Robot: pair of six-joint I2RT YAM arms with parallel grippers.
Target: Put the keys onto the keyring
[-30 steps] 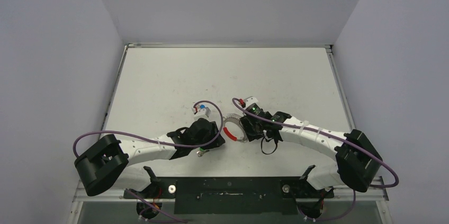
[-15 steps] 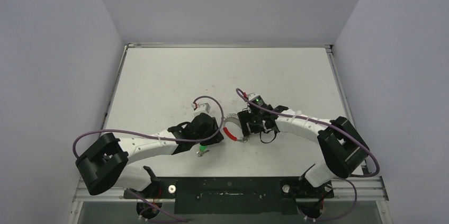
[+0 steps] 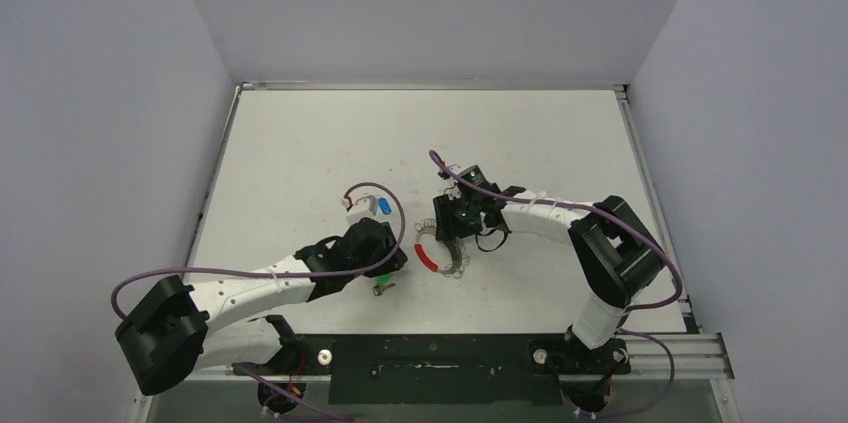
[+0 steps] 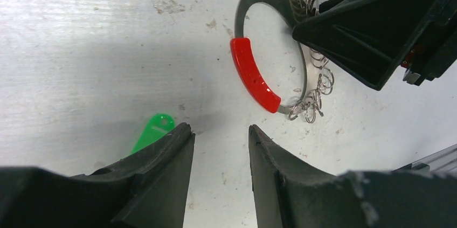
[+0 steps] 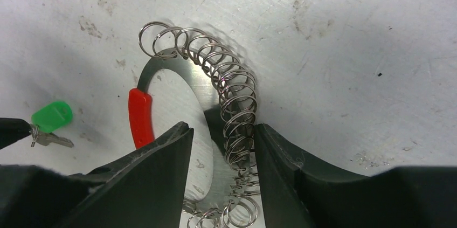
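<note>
Keyring (image 5: pixel 140 117) straddled at coiled side by right claw (image 5: pixel 222 128), flat on tabletop (image 5: pixel 350 50). Left claw (image 4: pixel 220 131) spread, nothing held. Green key (image 4: pixel 153 129) seen beside its finger. Risk: key knocked aside by finger, so grasp missed.

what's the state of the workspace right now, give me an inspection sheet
surface: white table, scuffed and stained
job's things: keyring lying on the table, red sleeve showing; green key beside the left end effector, not in its jaws; blue key loose further back
clutter: nothing seen
end effectors: left open over bare table; right end effector straddles the keyring's coil, grip unclear
cables: purple cable loops off each wrist
surroundings: plain grey walls
</note>
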